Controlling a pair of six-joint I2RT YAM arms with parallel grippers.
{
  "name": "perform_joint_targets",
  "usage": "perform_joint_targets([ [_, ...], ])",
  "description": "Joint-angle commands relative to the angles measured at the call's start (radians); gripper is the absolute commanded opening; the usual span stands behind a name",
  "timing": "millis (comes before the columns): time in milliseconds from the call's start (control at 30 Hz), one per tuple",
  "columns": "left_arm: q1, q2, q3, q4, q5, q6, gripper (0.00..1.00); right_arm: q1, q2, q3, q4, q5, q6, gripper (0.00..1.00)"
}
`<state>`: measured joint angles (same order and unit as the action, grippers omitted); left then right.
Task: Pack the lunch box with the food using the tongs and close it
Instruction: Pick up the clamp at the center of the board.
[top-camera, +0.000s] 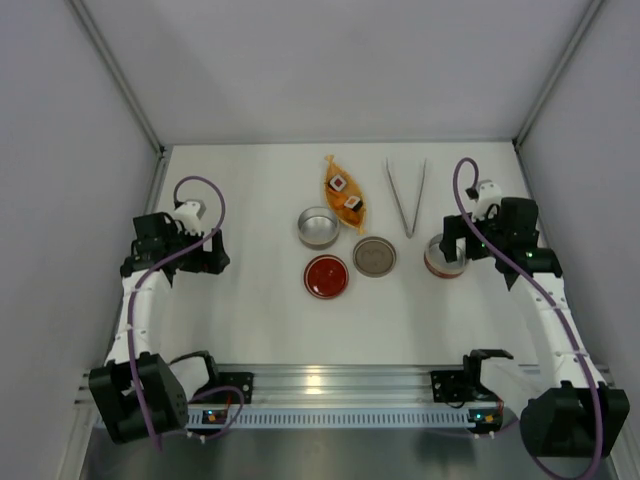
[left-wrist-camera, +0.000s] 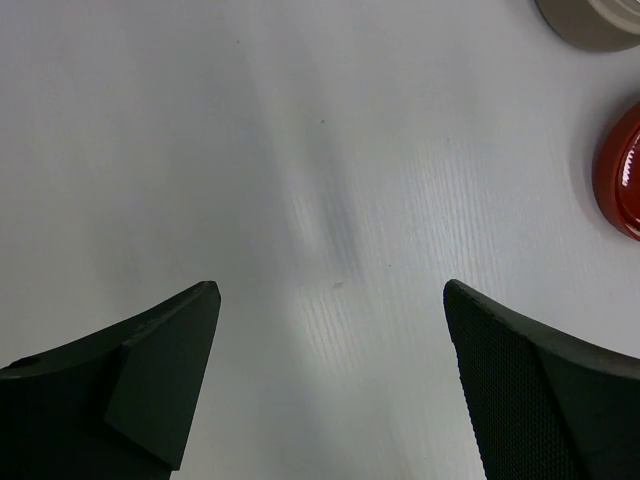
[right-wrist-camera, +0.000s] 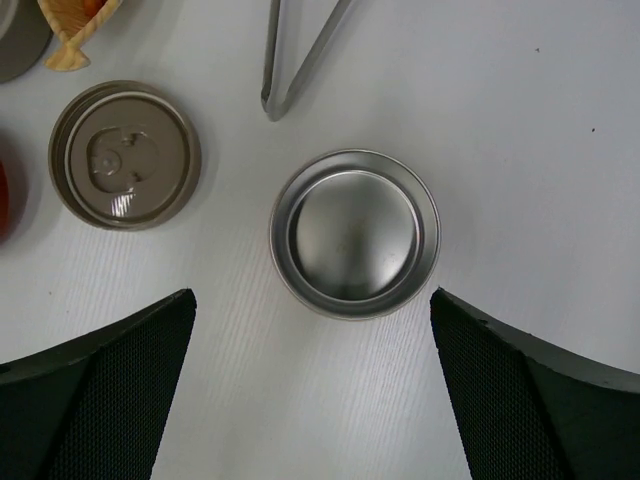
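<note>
Sitting on an orange leaf-shaped dish (top-camera: 333, 170) at the far middle of the white table (top-camera: 250, 200), two brown-and-white food cubes with dark tops (top-camera: 340, 183), one nearer than the other. Slim silver metal tongs (top-camera: 406, 195) lie flat just right of the dish, not touching it, joined end of the V toward the near side, nothing gripping them. Open round steel container (top-camera: 319, 227) just near-left of the dish, grey-brown round lid (top-camera: 374, 256) to its near-right, red round lid (top-camera: 327, 275) nearest of the three. Small round steel bowl (right-wrist-camera: 354, 233) sits just beyond the tongs' joined end (right-wrist-camera: 268, 60), apart from it. Right gripper (right-wrist-camera: 310, 300) hangs over that bowl, jaws spread wide to either side of it, holding nothing; contact with the bowl can't be told. Left gripper (left-wrist-camera: 330, 300) well off to the left over bare table, jaws also spread wide, empty, touching nothing; red lid (left-wrist-camera: 625, 170) at the edge of its view
</note>
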<state>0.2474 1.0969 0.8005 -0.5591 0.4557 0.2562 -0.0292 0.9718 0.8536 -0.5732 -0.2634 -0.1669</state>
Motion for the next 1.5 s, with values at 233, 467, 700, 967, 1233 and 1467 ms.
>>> perform_joint_targets([
  [233,0.004,-0.005,0.094,-0.01,-0.018,-0.009,0.98,0.011,0.165,0.271,-0.013,0.053,0.07,0.99],
  [467,0.004,0.023,0.132,-0.016,-0.026,-0.014,0.98,0.144,0.395,0.473,-0.04,0.153,0.15,0.99],
  [700,0.004,0.064,0.181,0.001,-0.038,-0.034,0.98,0.261,0.605,0.578,-0.074,0.309,0.228,0.99],
  [967,0.004,0.13,0.213,0.013,-0.04,-0.055,0.98,0.275,0.83,0.657,-0.088,0.271,0.306,0.99],
  [1233,0.004,0.179,0.216,0.036,-0.061,-0.057,0.98,0.295,0.997,0.763,-0.048,0.282,0.337,1.0],
  [1467,0.004,0.196,0.223,0.05,-0.091,-0.057,0.98,0.31,1.15,0.894,-0.083,0.357,0.359,0.99],
])
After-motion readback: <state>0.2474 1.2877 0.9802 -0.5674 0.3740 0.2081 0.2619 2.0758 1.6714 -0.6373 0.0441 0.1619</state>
